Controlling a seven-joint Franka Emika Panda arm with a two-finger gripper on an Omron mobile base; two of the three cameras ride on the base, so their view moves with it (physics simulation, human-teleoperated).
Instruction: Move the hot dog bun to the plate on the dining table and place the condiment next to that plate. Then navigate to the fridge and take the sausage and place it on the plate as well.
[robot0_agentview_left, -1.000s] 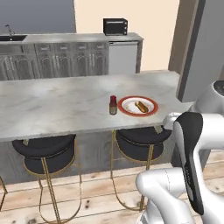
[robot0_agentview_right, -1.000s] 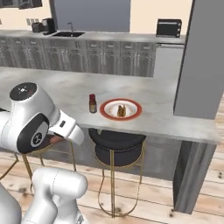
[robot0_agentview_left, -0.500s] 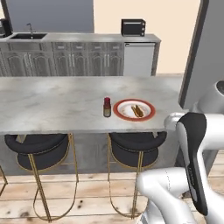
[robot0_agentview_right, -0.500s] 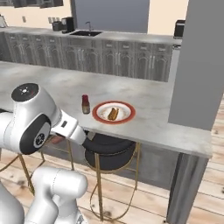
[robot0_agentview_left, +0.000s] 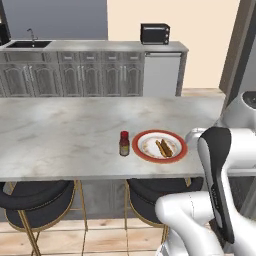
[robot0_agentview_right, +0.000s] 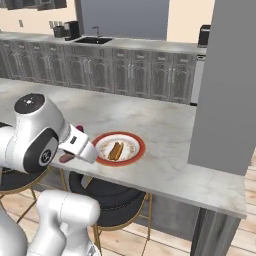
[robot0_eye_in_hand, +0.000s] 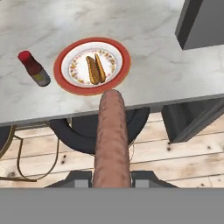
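Table (robot0_agentview_left: 60, 140): near edge toward robot, left end cut off by frame. Plate (robot0_eye_in_hand: 92, 65) on table near that edge. Stools (robot0_agentview_left: 35, 202) partly hidden under table. Sausage (robot0_eye_in_hand: 112, 140) clamped in closed gripper (robot0_eye_in_hand: 112, 177), off table edge near plate; rear end hidden between fingers, long axis pointing toward plate. Bun (robot0_eye_in_hand: 95, 69) on plate centre, split up. Condiment (robot0_agentview_left: 124, 143) upright, just beside plate; label unreadable.

Two base views flanking plate (robot0_agentview_left: 160, 146) on table; hand view overhead, closer.
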